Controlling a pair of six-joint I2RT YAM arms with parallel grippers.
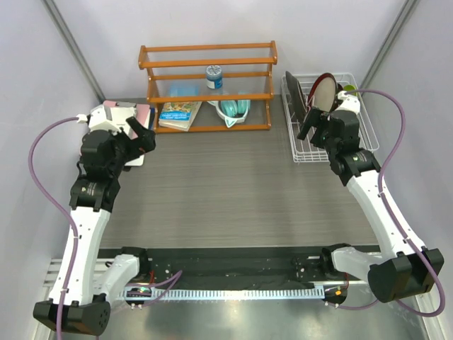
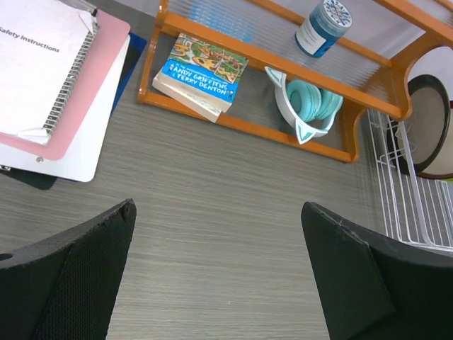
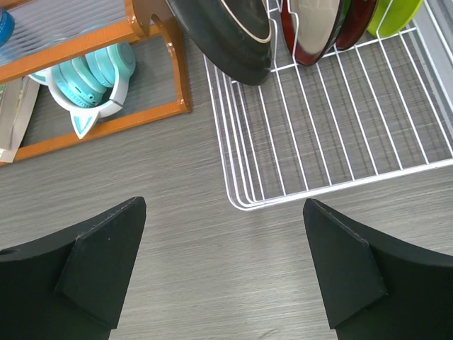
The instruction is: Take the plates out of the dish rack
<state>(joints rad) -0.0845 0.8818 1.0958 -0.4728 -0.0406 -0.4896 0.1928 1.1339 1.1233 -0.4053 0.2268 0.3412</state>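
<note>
Dish rack (image 3: 333,134) sits far right on table (image 1: 226,191). Upright in it: dark grey plate (image 3: 226,35) leftmost, red-rimmed plate (image 3: 315,28) next, lime green plate (image 3: 393,14) rightmost. R pincer (image 3: 223,212) fingers apart, empty, by rack's near-left corner. L pincer (image 2: 219,209) apart, empty, nr notebook (image 2: 42,64), far left.

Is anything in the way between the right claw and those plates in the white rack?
Nothing visible. The right gripper hangs open over the dish rack at its near corner. Only bare wire floor lies between it and the plates standing at the far end.
</note>
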